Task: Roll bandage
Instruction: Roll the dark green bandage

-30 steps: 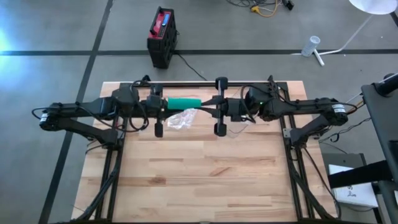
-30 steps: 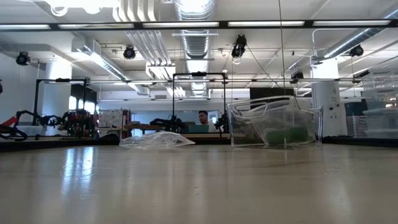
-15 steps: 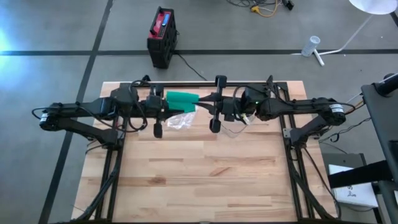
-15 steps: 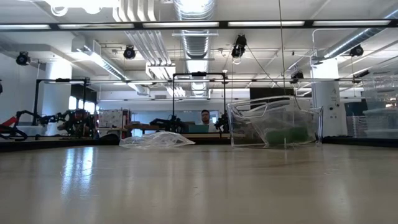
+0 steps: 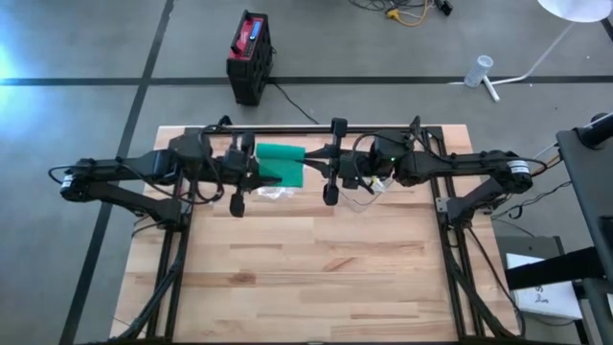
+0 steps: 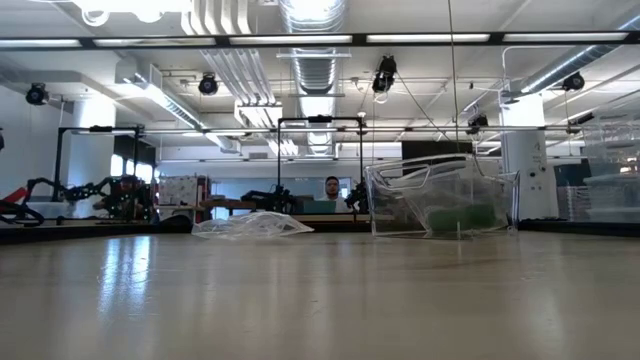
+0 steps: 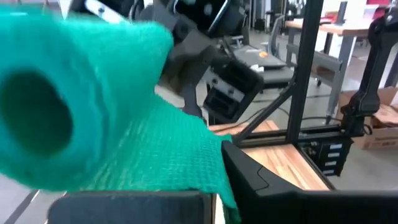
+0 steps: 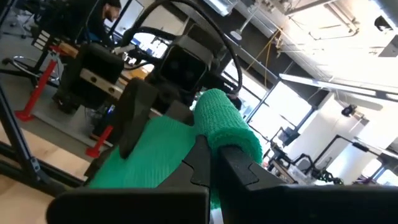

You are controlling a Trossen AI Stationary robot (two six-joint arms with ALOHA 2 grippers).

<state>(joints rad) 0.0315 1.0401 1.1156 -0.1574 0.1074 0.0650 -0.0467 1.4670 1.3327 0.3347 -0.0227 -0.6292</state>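
A green bandage (image 5: 281,164) hangs above the table's far middle, between my two grippers. It is partly unrolled. Its roll (image 7: 62,93) shows end-on in the left wrist view, with a hollow core, and a flat sheet (image 7: 161,155) runs off it. My left gripper (image 5: 260,170) is shut on the sheet. My right gripper (image 5: 311,166) is shut at the roll (image 8: 227,124). A crumpled clear wrapper (image 5: 271,191) lies on the table under them. My left gripper holds the bandage's unrolled sheet (image 7: 205,180) between its two fingers, coming level from the table's left. The sheet runs up from the fingers to the roll, clear of the table. The fingers hide the place of contact. My right gripper holds the roll by its right end (image 8: 219,138) between its two fingers (image 8: 200,158), coming level from the table's right. The roll is lifted clear, lying about level. The sheet (image 8: 149,155) spreads from it toward my left gripper.
The wooden table (image 5: 316,278) stretches toward its near edge. A black bar (image 5: 316,128) runs along the far edge. In the low view the wrapper (image 6: 250,225) and a clear container (image 6: 440,205) stand at the back, with a person (image 6: 330,187) far off.
My right gripper has stayed at about the same place. The bandage, a narrow level roll a second ago, now shows a broad flat sheet spread between the grippers. It stays lifted clear of the table.
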